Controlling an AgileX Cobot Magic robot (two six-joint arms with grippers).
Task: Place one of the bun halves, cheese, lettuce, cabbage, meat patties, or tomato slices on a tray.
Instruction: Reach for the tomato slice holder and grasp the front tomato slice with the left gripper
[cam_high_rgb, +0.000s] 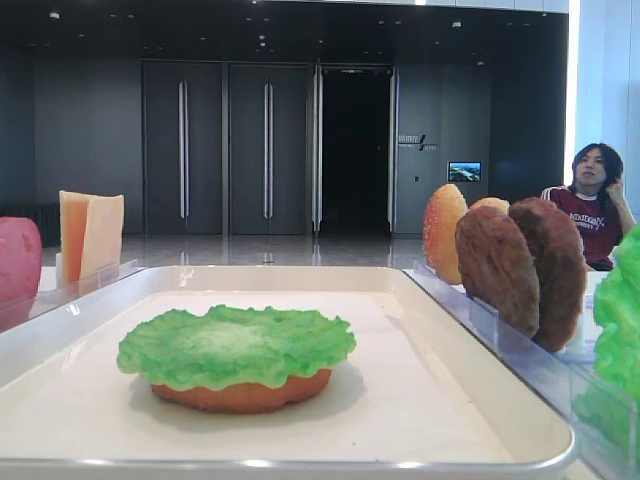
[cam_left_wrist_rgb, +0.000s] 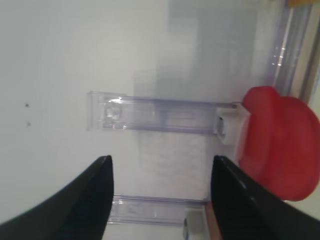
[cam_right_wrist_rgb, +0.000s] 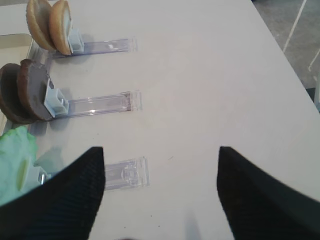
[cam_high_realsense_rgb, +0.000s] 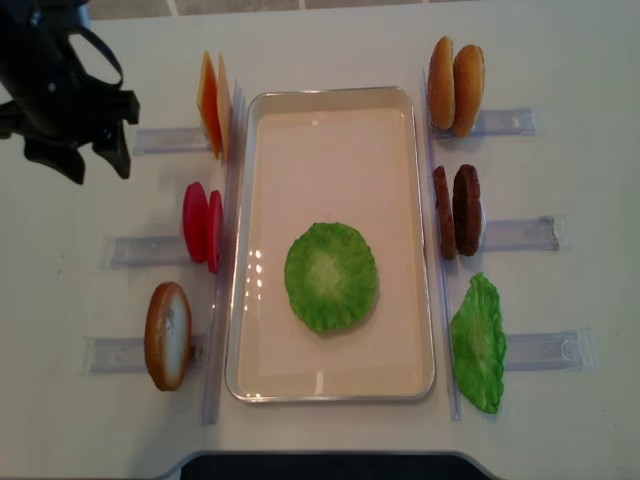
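A green lettuce leaf lies on an orange bun half in the middle of the white tray. Left of the tray stand cheese, tomato slices and a bun half. To its right are two bun halves, meat patties and another lettuce leaf. My left gripper hovers open and empty at the far left, with the tomato slices ahead on the right. My right gripper is open and empty over bare table beside the patties.
Clear plastic holder racks hold the pieces on both sides of the tray, and their ends reach outward over the table. A person sits behind the table at the right. The table edge runs along the right of the right wrist view.
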